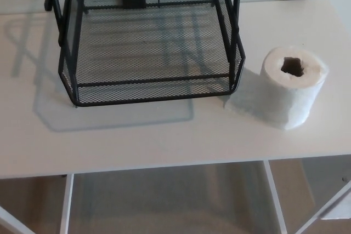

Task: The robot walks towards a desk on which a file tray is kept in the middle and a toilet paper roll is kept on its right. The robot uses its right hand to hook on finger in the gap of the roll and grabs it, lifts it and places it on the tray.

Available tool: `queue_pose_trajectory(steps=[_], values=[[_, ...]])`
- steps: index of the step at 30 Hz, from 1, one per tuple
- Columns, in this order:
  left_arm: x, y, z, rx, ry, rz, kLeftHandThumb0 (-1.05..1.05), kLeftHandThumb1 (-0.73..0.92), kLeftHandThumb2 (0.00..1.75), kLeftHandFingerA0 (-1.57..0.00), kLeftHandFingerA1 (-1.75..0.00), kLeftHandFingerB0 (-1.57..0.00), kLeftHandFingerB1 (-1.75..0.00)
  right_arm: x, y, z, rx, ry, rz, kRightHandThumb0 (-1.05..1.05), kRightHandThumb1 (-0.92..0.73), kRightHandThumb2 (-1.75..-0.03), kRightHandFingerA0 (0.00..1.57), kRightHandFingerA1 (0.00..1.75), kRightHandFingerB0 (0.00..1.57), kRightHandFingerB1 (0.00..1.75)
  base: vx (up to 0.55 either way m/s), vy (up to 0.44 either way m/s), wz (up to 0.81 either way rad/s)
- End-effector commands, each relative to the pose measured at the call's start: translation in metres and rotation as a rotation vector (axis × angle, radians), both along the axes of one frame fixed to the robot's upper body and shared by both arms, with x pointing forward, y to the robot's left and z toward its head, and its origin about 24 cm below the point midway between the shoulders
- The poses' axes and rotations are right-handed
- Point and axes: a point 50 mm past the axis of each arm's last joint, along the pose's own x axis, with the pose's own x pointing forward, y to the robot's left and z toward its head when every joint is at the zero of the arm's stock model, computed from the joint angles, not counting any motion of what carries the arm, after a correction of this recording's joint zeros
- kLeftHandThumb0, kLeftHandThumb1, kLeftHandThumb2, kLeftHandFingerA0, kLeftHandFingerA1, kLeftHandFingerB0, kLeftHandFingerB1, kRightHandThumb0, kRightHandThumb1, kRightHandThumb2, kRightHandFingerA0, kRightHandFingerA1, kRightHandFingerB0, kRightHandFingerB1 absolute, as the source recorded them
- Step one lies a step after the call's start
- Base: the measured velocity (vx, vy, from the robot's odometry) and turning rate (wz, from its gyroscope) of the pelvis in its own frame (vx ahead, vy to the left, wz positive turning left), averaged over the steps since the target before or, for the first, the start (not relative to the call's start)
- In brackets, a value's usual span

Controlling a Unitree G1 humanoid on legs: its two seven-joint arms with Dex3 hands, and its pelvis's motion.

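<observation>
So, the toilet paper roll (293, 86) stands upright on the white desk (164, 135), out at the right-hand side, its core hole facing up toward the camera and looking a little squashed rather than round. A loose tail of paper trails off its left side and lies flat on the desk, reaching toward the tray's near right corner. Nothing is touching the roll; it sits just beside the black mesh file tray (153, 89), apart from it, with only that loose sheet closing the gap.

Over to the tray: it occupies the middle of the desk, its bottom shelf is bare mesh, and an upper tier runs off the top of the picture. Beyond it, small dark brackets stand at the far edge of the desk.

And the robot? Neither hand is in view, so nothing can be said about how its fingers stand or what they hold. Judging by the close, downward view, the walk to the desk looks finished or nearly so. Everything else remains: reach in with the right hand, hook a finger into the core, lift, and set the roll in the tray.
</observation>
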Motion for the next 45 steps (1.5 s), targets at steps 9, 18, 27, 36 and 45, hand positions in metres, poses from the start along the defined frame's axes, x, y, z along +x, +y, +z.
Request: queue_pose_trajectory(steps=[9,18,27,36,45], values=[[0.017,0.025,0.029,0.061,-0.432,0.315,-1.04,0.47,1.28,-0.95,-1.41,0.00,-0.88,0.279,0.039,0.270,-0.121,-1.227,0.706,-0.64,-0.45,-0.85,0.13,0.52,0.00,0.23,0.00,-0.006,-0.01],[0.012,0.017,0.020,0.004,-0.383,0.255,-1.05,0.84,0.78,-0.51,-1.45,-0.15,-1.32,0.306,0.097,0.284,-0.048,-1.058,0.955,-0.63,-0.44,-0.80,0.15,0.49,0.00,0.19,0.00,0.000,0.02],[0.009,0.016,0.018,0.021,-0.362,0.265,-0.98,0.55,1.32,-0.82,-1.28,0.00,-0.82,0.318,0.130,0.260,-0.094,-0.783,1.172,-0.60,-0.61,-0.58,0.16,0.37,0.03,0.27,0.00,0.000,0.00],[0.008,0.018,0.018,0.042,-0.343,0.261,-0.95,0.56,1.33,-0.88,-1.29,0.00,-0.81,0.325,0.138,0.262,-0.131,-0.649,1.247,-0.60,-0.62,-0.62,0.13,0.38,0.04,0.21,0.00,0.000,0.00],[0.002,0.018,0.016,0.061,-0.312,0.257,-1.05,0.57,1.35,-0.91,-1.34,-0.02,-0.87,0.319,0.147,0.263,-0.203,-0.525,1.381,-0.57,-0.62,-0.59,0.20,0.38,0.04,0.26,0.00,0.000,0.00]])
